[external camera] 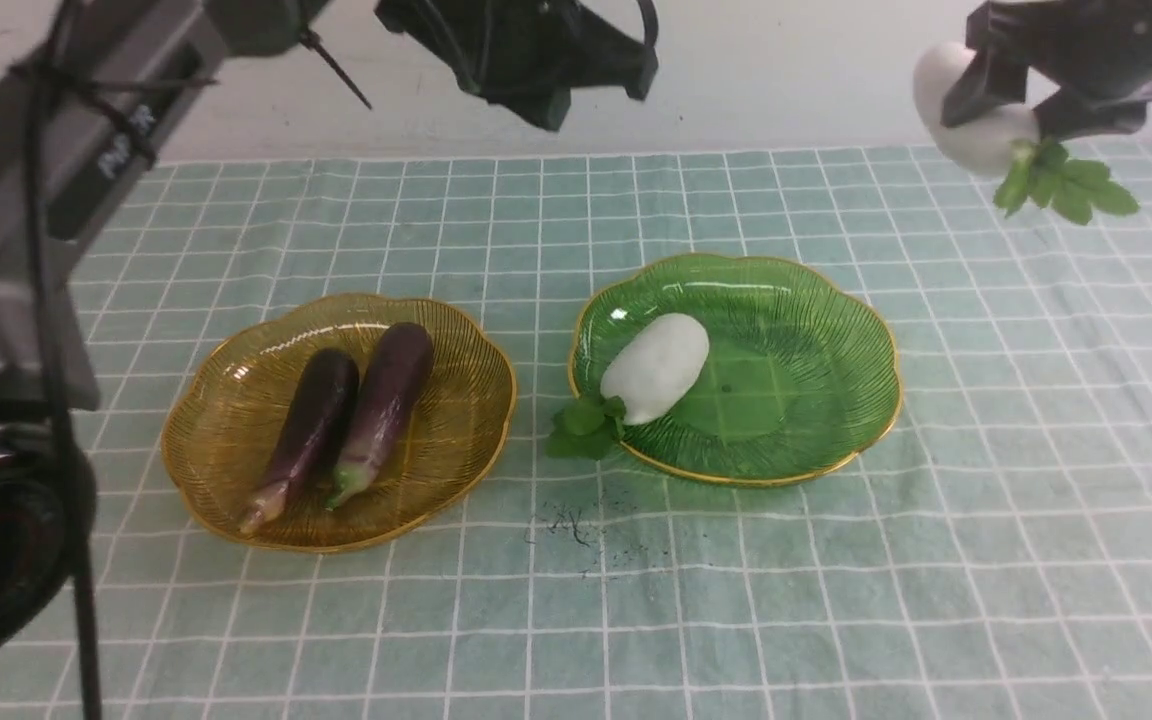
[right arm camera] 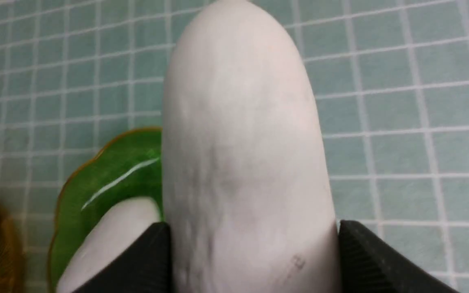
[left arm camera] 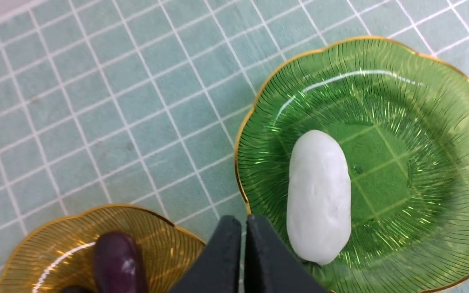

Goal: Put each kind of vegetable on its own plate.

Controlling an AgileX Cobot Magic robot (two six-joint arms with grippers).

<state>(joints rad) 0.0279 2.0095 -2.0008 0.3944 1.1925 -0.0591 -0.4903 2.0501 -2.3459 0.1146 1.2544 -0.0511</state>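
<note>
Two dark-purple eggplants (external camera: pixel 311 425) (external camera: pixel 386 405) lie side by side on the amber plate (external camera: pixel 226 400). One white radish (external camera: pixel 656 367) lies on the left part of the green plate (external camera: pixel 806 360), its leaves over the rim. My right gripper (external camera: pixel 1021 100) is shut on the second radish (external camera: pixel 971 110) and holds it high at the far right, leaves hanging down; it fills the right wrist view (right arm camera: pixel 242 162). My left gripper (left arm camera: pixel 242 228) is shut and empty, high above the gap between the plates. The left wrist view shows the green plate (left arm camera: pixel 421 101), its radish (left arm camera: pixel 320 195) and the amber plate (left arm camera: pixel 55 244).
A teal checked cloth (external camera: pixel 1036 500) covers the table. Small dark specks (external camera: pixel 576 525) lie on it in front of the plates. A white wall runs along the back edge.
</note>
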